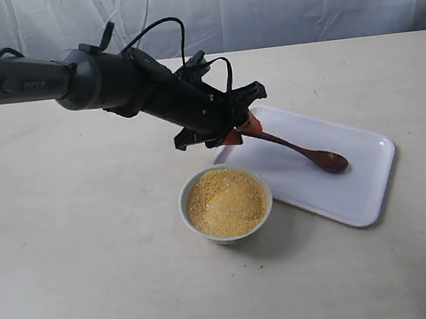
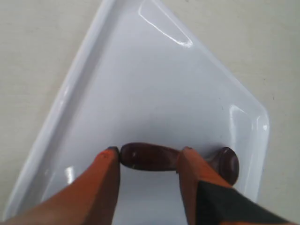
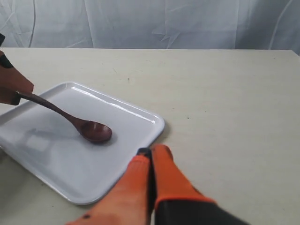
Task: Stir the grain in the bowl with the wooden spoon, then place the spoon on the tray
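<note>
The wooden spoon (image 1: 327,160) has its oval bowl resting on the white tray (image 1: 355,189), and its slim handle slopes up to my left gripper (image 1: 244,129). In the left wrist view the gripper (image 2: 150,151) stands open over the tray (image 2: 154,84). The spoon handle (image 2: 150,157) lies crosswise at the fingertips, its end touching one tip and passing the other. The white bowl (image 1: 181,207) of golden grain (image 1: 226,202) sits in front of the tray's left corner. My right gripper (image 3: 151,152) is shut and empty beside the tray (image 3: 70,173), looking at the spoon (image 3: 93,131).
The left arm (image 1: 111,79) reaches in from the left, above the table and behind the bowl. A pale cloth backdrop (image 1: 295,4) hangs behind the beige table (image 1: 70,260).
</note>
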`<move>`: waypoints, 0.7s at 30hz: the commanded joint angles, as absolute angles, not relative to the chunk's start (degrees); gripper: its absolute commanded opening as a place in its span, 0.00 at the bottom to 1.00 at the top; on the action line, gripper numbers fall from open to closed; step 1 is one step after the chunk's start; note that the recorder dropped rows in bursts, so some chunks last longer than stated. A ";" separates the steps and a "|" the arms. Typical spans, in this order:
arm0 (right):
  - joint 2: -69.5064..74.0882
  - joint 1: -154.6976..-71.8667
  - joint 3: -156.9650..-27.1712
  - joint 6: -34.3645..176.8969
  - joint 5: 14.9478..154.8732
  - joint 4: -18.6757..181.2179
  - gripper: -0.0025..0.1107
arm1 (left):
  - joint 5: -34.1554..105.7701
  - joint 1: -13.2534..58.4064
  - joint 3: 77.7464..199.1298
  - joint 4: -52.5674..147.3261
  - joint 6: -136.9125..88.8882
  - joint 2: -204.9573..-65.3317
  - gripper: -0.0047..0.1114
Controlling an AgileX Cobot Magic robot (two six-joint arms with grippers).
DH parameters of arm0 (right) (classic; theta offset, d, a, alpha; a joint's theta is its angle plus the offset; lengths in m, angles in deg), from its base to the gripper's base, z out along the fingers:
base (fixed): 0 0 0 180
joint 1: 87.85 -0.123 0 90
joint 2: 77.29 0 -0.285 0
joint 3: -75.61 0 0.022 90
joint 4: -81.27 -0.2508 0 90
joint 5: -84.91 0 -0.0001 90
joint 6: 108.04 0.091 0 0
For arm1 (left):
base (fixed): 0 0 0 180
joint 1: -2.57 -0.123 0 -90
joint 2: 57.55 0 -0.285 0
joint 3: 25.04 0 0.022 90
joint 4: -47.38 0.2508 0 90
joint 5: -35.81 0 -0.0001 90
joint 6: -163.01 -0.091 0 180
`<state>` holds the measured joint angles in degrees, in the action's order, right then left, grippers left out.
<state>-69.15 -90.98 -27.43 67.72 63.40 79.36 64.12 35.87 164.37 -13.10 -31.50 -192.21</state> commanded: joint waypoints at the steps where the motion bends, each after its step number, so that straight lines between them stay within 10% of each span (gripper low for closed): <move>1: -69.51 -90.96 -27.17 67.66 64.18 79.22 0.02 | 64.65 34.76 164.67 -6.97 -27.66 -192.02 0.39; 9: -69.51 -90.96 -27.17 67.66 64.18 79.22 0.02 | 69.98 32.98 166.63 -4.58 -27.39 -191.09 0.37; 14: -69.51 -90.96 -27.17 67.66 64.18 79.22 0.02 | 78.34 28.85 167.22 7.57 -27.39 -183.47 0.04; 21: -69.51 -90.96 -27.17 67.66 64.18 79.22 0.02 | 87.60 27.71 165.09 41.89 -13.27 -171.07 0.04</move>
